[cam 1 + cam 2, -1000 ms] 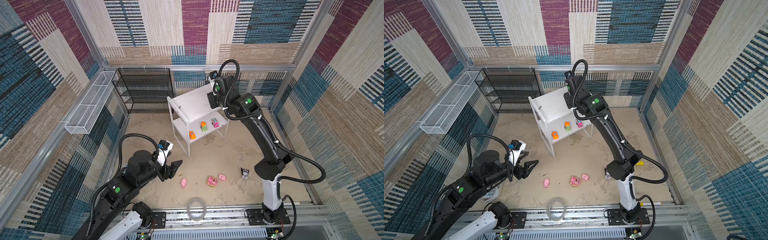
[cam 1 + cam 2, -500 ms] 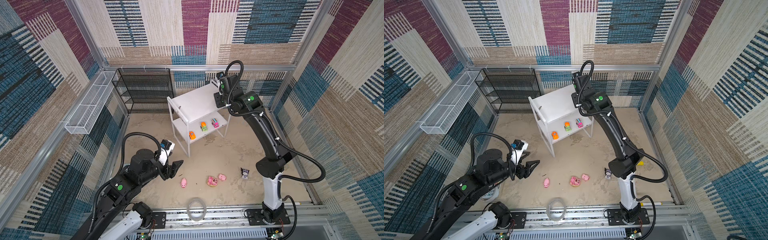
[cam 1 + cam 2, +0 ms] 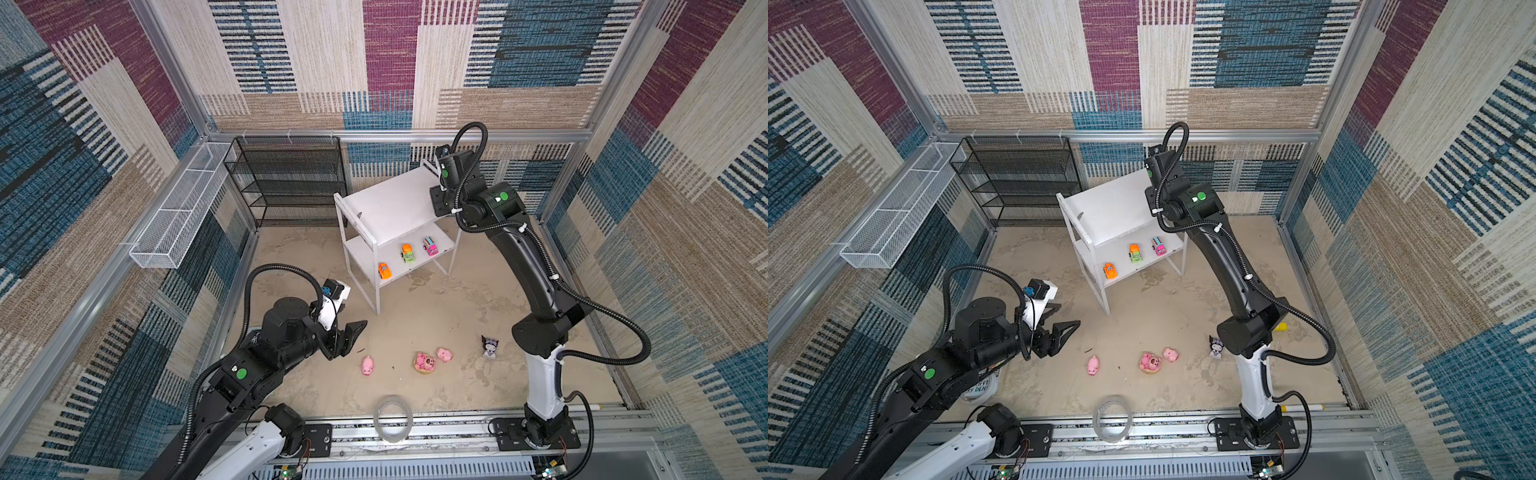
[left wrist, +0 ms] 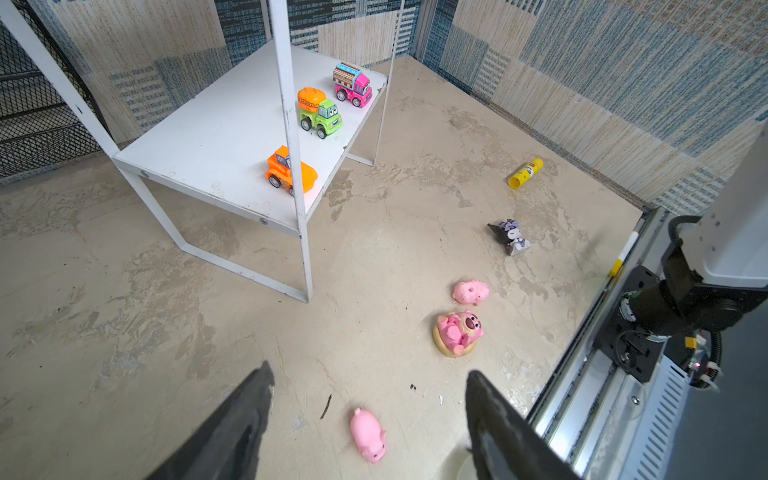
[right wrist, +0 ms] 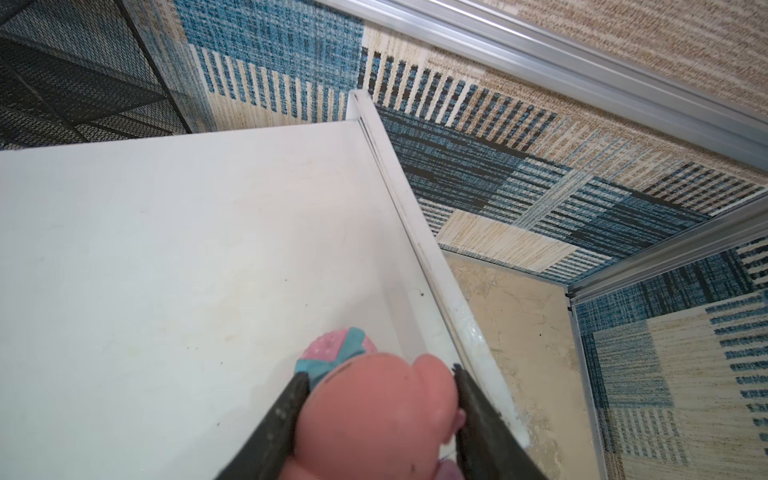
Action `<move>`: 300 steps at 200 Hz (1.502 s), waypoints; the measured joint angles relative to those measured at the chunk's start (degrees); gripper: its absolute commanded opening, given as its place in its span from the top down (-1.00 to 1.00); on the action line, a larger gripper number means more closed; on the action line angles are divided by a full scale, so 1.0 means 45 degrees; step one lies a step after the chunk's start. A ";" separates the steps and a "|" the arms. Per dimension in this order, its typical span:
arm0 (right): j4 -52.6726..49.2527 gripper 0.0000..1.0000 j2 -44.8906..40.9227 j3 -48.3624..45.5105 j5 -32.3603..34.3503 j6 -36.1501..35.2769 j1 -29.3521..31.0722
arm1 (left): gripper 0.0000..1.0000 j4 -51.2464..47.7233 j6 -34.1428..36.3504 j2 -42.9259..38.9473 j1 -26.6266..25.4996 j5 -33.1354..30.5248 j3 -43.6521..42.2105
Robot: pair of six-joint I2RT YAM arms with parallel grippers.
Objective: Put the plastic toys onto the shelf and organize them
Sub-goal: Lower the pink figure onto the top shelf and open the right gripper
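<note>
Right gripper (image 5: 380, 372): it is closed on a pink toy (image 5: 374, 419); both fingers press the sides of the toy.
Pink toy: it is over the top board of the shelf (image 3: 390, 208), near the board's raised edge. I cannot tell if it touches the board.
Left gripper (image 4: 369, 370): it is wide open, holds nothing, and hangs well above the floor.
Lower board: three cars stand in a row near the front edge: the orange car (image 3: 384, 270), the green car (image 3: 408, 253) and the pink car (image 3: 431, 246).
Near pig (image 4: 368, 434): it lies on the floor; in the left wrist view it shows between the two open fingers, and they do not touch it.
Bear (image 3: 425, 363): it is on the floor, on a round tan base.
Far pig (image 3: 444, 355): it is just beside the bear.
Black-white figure (image 3: 489, 346): it is on the floor, near the base of the right arm.
Yellow tube (image 4: 525, 173): it lies on the floor near the wall, apart from the toys.
</note>
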 measured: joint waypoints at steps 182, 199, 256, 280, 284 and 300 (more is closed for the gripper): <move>0.0019 -0.26 -0.0044 -0.0257 0.0136 -0.0005 -0.0102 | -0.49 0.0000 0.0000 0.0087 0.0034 0.0029 0.0000; 0.0107 -0.27 0.0049 -0.0248 0.0131 -0.0005 -0.0126 | -0.49 0.0000 0.0000 0.0092 0.0034 0.0029 0.0000; 0.0393 -0.29 0.0238 -0.0155 0.0107 -0.0107 -0.0189 | -0.49 0.0000 0.0005 0.0228 0.0058 0.0034 0.0000; 0.0452 -0.37 0.0272 -0.0029 0.0102 -0.0199 -0.0209 | -0.49 -0.0005 0.0005 0.0257 0.0073 0.0039 0.0000; 0.0476 -0.38 0.0277 -0.0015 0.0102 -0.0199 -0.0209 | -0.49 -0.0005 0.0005 0.0257 0.0087 0.0053 0.0000; 0.0588 -0.40 0.0316 0.0039 0.0102 -0.0257 -0.0209 | -0.49 -0.0005 0.0005 0.0267 0.0126 0.0126 0.0000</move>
